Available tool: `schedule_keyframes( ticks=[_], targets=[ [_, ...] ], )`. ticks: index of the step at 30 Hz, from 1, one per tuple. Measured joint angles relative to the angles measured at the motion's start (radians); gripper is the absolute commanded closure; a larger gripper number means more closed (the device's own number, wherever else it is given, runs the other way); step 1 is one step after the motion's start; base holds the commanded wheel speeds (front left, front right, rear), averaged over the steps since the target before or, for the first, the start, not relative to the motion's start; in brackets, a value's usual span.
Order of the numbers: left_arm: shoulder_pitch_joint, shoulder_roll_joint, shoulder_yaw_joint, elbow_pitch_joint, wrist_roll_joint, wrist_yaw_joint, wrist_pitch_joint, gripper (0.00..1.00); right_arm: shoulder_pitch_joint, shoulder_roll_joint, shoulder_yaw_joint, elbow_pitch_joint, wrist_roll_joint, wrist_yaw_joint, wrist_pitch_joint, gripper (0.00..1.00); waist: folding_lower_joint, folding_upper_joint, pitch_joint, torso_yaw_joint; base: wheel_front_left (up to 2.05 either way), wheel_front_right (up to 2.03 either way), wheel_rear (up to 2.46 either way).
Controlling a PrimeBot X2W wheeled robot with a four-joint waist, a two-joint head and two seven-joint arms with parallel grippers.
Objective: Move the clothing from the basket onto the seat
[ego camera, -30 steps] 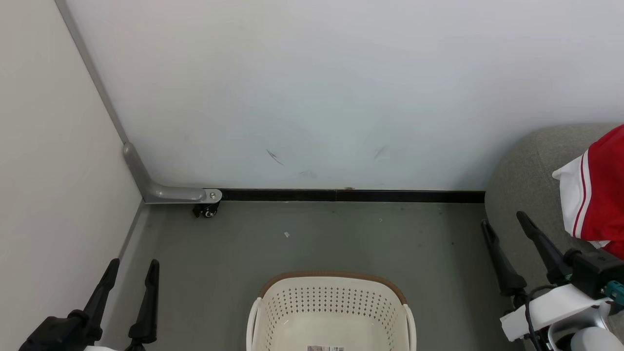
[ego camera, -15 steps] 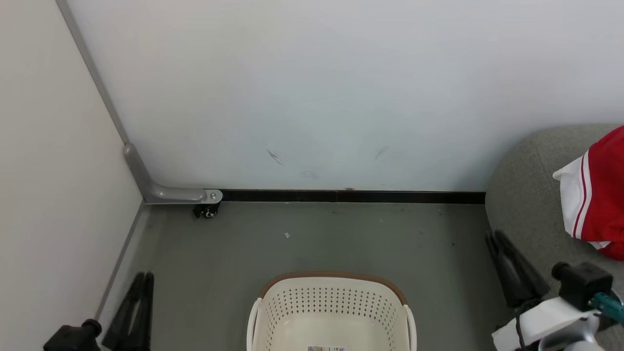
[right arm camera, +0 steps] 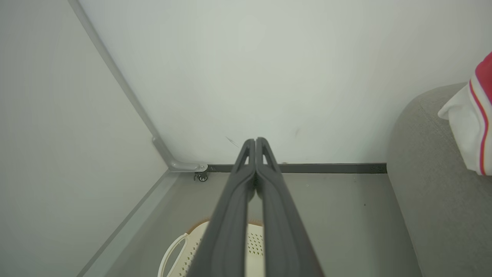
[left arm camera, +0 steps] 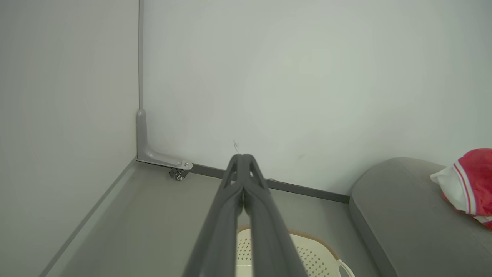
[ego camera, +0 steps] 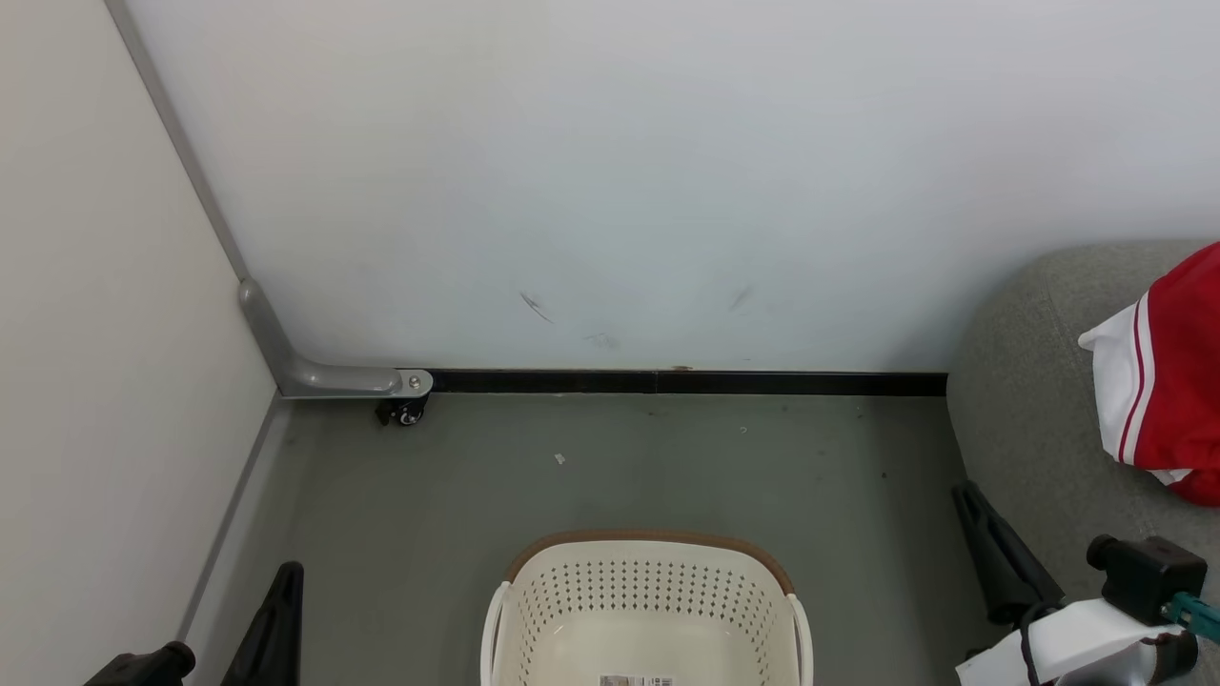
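The cream-white basket (ego camera: 648, 610) with its brown rim stands on the floor at the bottom middle of the head view; the part of its inside that shows holds no clothing. Red clothing with white trim (ego camera: 1158, 376) lies on the grey seat (ego camera: 1034, 410) at the right edge. Down at the lower left, my left gripper (ego camera: 286, 576) is shut, well left of the basket. My right gripper (ego camera: 965, 495) is shut too, beside the seat's front edge. In the left wrist view the left gripper (left arm camera: 243, 157) has its fingers pressed together, as does the right gripper (right arm camera: 255, 140) in the right wrist view.
White walls meet in a corner at the left, with a grey metal bracket and a small caster (ego camera: 405, 412) at the floor. A black skirting strip (ego camera: 686, 383) runs along the back wall. Grey floor (ego camera: 620, 467) lies between basket and wall.
Both grippers closed from open to shut and drew back toward the bottom of the head view. The basket and the clothing on the seat stayed put.
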Motion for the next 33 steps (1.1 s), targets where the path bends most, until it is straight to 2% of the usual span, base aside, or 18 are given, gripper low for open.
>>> schedule_keyframes(
  ticks=[9, 25, 33],
  targets=[
    [-0.008, -0.019, 0.021, 0.016, -0.103, -0.009, 0.034, 1.00, 0.000, 0.010, -0.018, 0.002, 0.156, 0.000, 0.034, 1.00, 0.0015, 0.0000, 0.002, -0.009, 0.00, 0.00, 0.00],
    [-0.021, -0.033, 0.057, 0.043, -0.289, -0.028, 0.087, 1.00, -0.003, 0.018, -0.047, 0.023, 0.386, 0.000, 0.096, 1.00, 0.0150, 0.0000, -0.002, -0.036, 0.00, 0.00, 0.00],
    [-0.036, -0.050, 0.075, 0.058, -0.391, -0.043, 0.118, 1.00, -0.004, 0.025, -0.067, 0.038, 0.517, 0.000, 0.124, 1.00, 0.0174, 0.0000, -0.005, -0.046, 0.00, 0.00, 0.00]
  ],
)
